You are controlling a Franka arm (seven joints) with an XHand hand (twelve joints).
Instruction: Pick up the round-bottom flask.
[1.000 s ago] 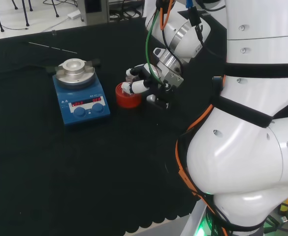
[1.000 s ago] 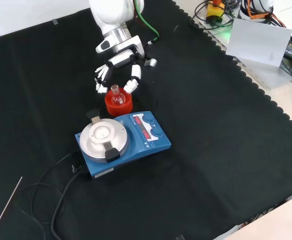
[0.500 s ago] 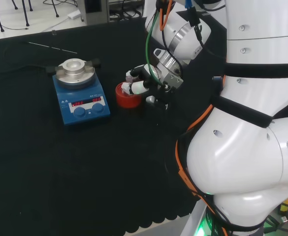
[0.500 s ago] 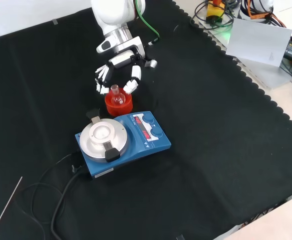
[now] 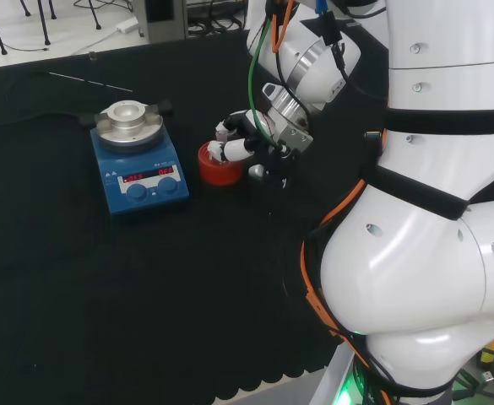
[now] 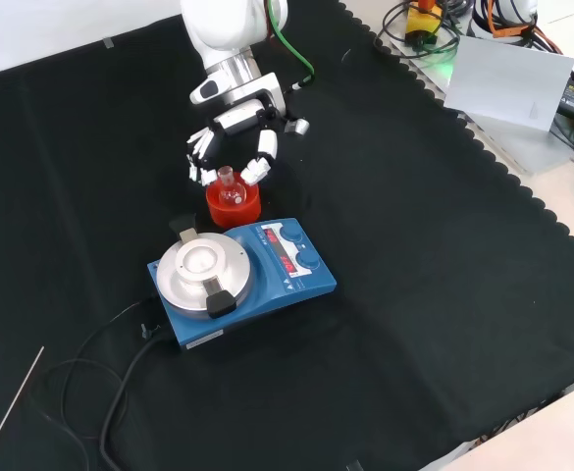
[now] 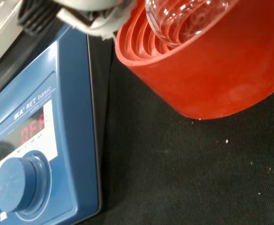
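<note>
A small clear round-bottom flask sits upright in a red ribbed ring stand on the black cloth; in the wrist view its glass bulb rests in the red stand. The black and white hand hovers just behind the flask in the front view, its fingers spread and relaxed on both sides of the neck, apart from the glass. In the head view the hand reaches over the stand from the right. The hand is open and holds nothing.
A blue hotplate stirrer with a round metal top stands right in front of the stand in the front view, its cable trailing to the lower left. A thin rod lies at the front left. The arm's white links stand at the head view's right.
The hand has shifted slightly toward the flask, with its fingers still spread. The flask and stand have not moved.
</note>
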